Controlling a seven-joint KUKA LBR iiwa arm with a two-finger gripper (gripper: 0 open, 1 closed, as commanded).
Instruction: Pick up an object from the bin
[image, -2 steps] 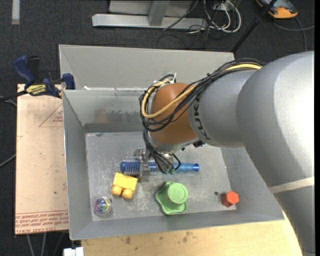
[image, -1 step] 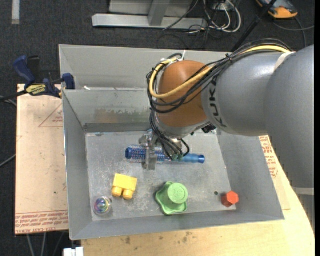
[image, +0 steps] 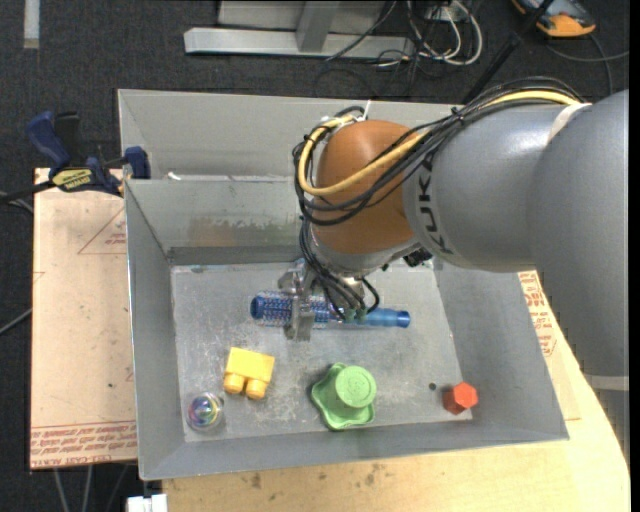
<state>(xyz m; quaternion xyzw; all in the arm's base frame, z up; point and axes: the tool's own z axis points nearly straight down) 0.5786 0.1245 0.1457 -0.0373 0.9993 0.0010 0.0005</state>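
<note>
Blue bristled brush (image: 268, 308) lies mid-bin, well apart from the other things, likely why the gripper (image: 300, 312) sits down on it. Fingers open or closed: I cannot tell.

This looks like a robotics lab or test cell. A large grey industrial arm (image: 520, 190), its wrist under an orange cover (image: 360, 185) looped with yellow and black wiring, reaches into a grey metal bin (image: 150, 300) from the bin's right. Beyond the bin's far wall, loose cables (image: 440, 40) and a metal stand foot (image: 300, 38) lie on dark carpet (image: 120, 50).
</note>
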